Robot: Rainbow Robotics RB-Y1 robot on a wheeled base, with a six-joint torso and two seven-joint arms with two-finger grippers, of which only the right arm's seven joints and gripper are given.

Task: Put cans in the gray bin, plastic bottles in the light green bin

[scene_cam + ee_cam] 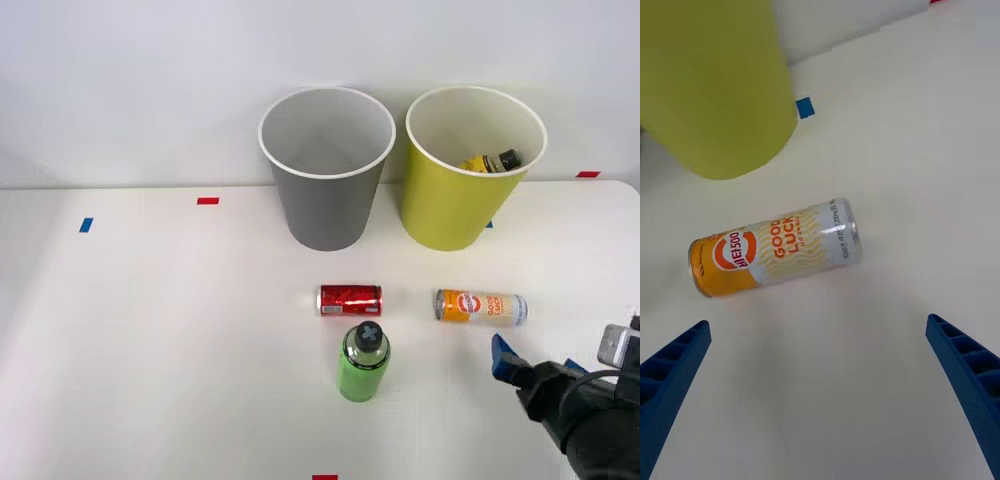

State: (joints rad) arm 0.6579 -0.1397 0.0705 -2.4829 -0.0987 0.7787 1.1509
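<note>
Orange-and-white can [775,247] on its side, apparently just beyond spread end effector [820,390]

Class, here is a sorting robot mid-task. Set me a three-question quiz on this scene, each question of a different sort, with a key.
1. True or false: the yellow-labelled bottle already lies inside the light green bin.
2. Multiple choice: which item stands upright on the table? A) red can B) green bottle C) orange-and-white can
3. Fill in: the right hand is open, and the item nearest it is the ______ can.

Key: 1 true; 2 B; 3 orange-and-white. The wrist view confirms it: the can lies on its side ahead of the spread fingers, untouched.
</note>
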